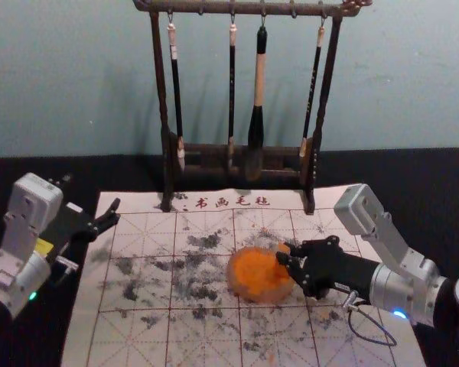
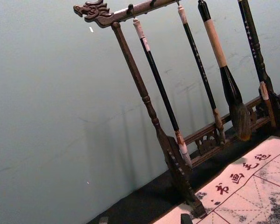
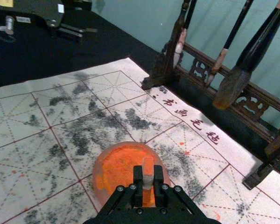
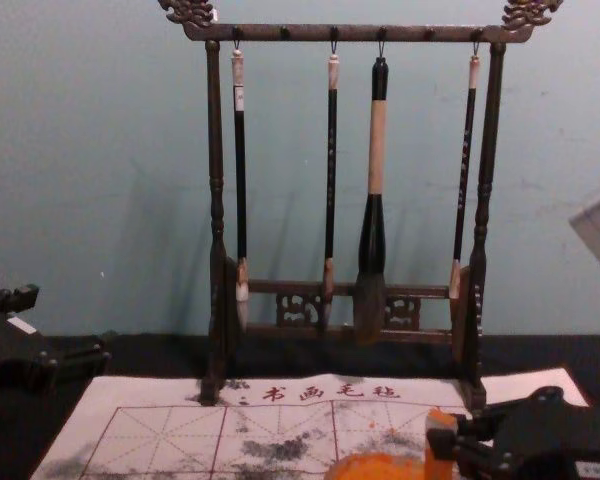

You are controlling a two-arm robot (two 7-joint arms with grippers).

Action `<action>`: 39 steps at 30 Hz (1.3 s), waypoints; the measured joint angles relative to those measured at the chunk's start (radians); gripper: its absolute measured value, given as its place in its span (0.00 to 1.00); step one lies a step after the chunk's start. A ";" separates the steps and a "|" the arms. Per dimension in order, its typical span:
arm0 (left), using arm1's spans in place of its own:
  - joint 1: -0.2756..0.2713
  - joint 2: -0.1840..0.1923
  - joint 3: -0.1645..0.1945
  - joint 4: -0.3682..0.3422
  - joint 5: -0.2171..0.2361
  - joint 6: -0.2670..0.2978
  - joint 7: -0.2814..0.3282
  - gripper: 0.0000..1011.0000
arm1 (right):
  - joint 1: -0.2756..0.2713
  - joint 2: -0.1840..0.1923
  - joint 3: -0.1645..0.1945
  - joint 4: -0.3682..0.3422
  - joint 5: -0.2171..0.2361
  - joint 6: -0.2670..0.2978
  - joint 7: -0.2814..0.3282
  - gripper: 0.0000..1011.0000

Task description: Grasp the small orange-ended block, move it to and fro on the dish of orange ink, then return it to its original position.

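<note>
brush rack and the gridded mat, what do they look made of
Brush rack: probably dark-stained wood with a slight sheen, judging by its turned posts and carved dragon-head end.
Gridded mat: likely felt, matte; its red characters 书画毛毡 name felt, though the look alone could be other cloth.

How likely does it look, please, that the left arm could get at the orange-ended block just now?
Probably not: the right end effector has the block clamped over the ink dish, which likely bars the way.

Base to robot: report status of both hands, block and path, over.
Right hand shut on orange-ended block, at ink dish; ink contact unclear. Left hand open, off to left. Brush rack behind, not in the way.
</note>
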 joint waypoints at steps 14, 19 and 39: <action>0.000 0.000 0.000 0.000 0.000 0.000 0.000 0.99 | -0.016 0.008 -0.011 -0.032 0.018 0.009 0.016 0.08; 0.000 0.000 0.000 0.000 0.000 0.000 0.000 0.99 | -0.005 0.001 -0.024 -0.024 0.018 0.009 0.022 0.08; 0.000 0.000 0.000 0.000 0.000 0.000 0.000 0.99 | 0.044 -0.026 -0.063 0.018 0.001 0.002 0.032 0.08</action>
